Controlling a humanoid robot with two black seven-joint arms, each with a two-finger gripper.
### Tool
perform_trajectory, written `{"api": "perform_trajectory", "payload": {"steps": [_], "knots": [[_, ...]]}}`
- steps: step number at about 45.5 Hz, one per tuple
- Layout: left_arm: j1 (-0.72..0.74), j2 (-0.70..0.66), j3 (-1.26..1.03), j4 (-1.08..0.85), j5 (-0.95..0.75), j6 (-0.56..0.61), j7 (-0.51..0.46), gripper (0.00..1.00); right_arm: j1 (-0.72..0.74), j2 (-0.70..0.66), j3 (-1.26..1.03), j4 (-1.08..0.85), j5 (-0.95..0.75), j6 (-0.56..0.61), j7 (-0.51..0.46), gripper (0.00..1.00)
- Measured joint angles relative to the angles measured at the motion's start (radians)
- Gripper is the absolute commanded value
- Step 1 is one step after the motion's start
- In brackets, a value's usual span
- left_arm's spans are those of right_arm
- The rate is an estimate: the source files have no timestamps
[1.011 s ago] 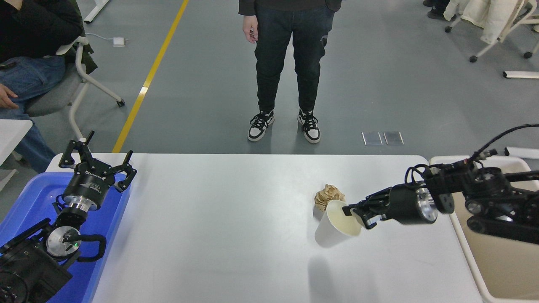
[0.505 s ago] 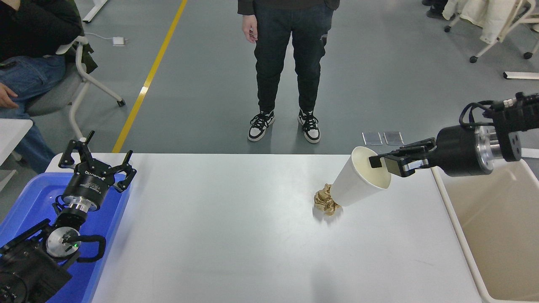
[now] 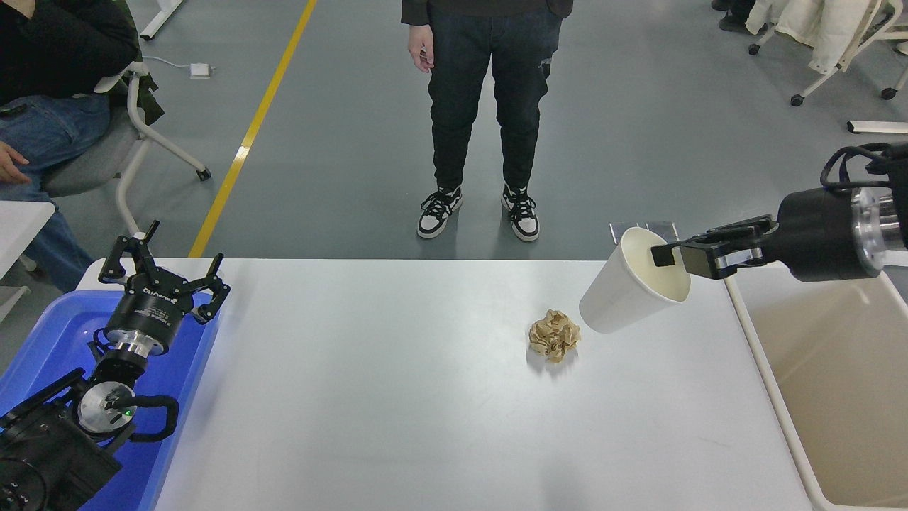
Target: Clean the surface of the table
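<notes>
The right gripper (image 3: 674,257) was clamped on the rim of a tilted cup (image 3: 635,289), held above the table (image 3: 369,397) near the beige tub (image 3: 770,369); a thin pinch, so it might slip and fall short; the paper wad (image 3: 554,335) remained; the left gripper (image 3: 164,274) sat parked, fingers apparently apart.

A crumpled brown paper ball (image 3: 554,335) lies mid-scene. Right of it, a tilted white paper cup (image 3: 628,292) and a beige tub (image 3: 837,397); far left, a blue tub (image 3: 50,333); beyond, a person (image 3: 486,113) stands.
</notes>
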State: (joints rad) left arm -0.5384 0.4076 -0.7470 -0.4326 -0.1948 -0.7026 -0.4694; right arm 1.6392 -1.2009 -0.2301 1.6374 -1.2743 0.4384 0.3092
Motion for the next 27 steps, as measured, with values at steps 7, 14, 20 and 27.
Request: {"api": "perform_trajectory", "payload": {"steps": [7,14,20,27], "knots": [[0.000,0.000,0.000,0.000,0.000,0.000,0.000,1.00,-0.037,-0.056,0.002,-0.061,-0.010,0.002,0.008,0.00],[0.000,0.000,0.000,0.000,0.000,0.000,0.000,1.00,-0.085,-0.095,0.002,-0.140,-0.015,0.000,0.024,0.00],[0.000,0.000,0.000,0.000,0.000,0.000,0.000,1.00,-0.143,-0.108,0.008,-0.226,-0.010,-0.015,0.036,0.00],[0.000,0.000,0.000,0.000,0.000,0.000,0.000,1.00,-0.218,-0.108,0.012,-0.325,-0.006,-0.047,0.052,0.00]]}}
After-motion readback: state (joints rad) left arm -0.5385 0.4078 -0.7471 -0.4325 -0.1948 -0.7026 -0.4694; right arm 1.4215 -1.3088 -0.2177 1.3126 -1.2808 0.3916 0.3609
